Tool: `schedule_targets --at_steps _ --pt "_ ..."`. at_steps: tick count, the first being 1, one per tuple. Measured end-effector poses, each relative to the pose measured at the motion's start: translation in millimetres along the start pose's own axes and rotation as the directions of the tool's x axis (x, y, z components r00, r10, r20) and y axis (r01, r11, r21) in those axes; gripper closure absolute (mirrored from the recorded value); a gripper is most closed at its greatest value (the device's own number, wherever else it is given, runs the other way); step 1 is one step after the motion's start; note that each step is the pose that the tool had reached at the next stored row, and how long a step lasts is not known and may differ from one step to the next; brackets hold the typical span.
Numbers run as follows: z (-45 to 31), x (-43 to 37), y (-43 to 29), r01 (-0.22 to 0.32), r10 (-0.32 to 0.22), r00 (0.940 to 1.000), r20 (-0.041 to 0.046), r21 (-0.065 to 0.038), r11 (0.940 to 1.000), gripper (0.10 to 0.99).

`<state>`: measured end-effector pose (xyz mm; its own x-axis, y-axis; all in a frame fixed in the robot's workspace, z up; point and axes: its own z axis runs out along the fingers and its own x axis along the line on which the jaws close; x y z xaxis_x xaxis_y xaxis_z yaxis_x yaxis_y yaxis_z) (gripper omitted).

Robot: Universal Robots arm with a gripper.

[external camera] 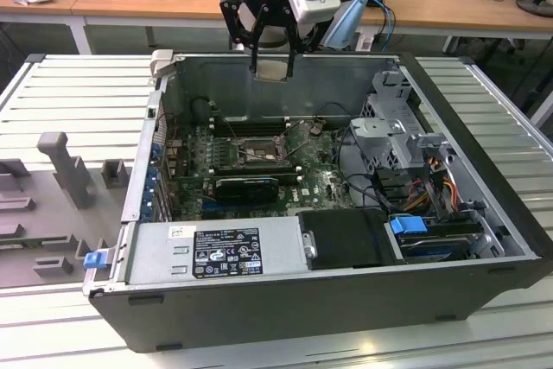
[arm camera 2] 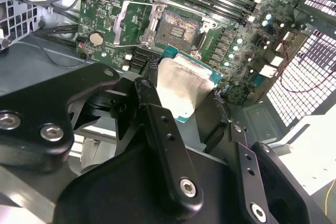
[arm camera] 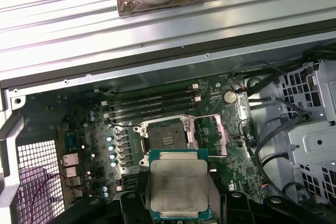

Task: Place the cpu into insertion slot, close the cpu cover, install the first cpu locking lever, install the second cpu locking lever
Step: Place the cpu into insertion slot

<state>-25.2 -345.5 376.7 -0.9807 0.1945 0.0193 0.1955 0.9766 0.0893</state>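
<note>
One gripper (external camera: 271,66), clamped on two opposite edges of one cpu (arm camera: 177,187); the chip is square with no long axis, its silvery top turned toward both wrist cameras, and it is held in the air above the open computer case (external camera: 346,300). Within the case: one green motherboard (arm camera: 239,156) bearing one insertion slot (arm camera: 167,139), uncovered and vacant, below and apart from the cpu; one cpu cover (arm camera: 219,136) swung up beside the slot; case resting on the ribbed table (external camera: 492,101).
</note>
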Motion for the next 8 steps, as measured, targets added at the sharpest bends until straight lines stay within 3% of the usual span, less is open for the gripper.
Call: schedule_targets --at_steps 8 --pt "0.1 0.0 0.0 -0.02 0.02 0.9998 0.0018 0.0 0.9998 0.557"
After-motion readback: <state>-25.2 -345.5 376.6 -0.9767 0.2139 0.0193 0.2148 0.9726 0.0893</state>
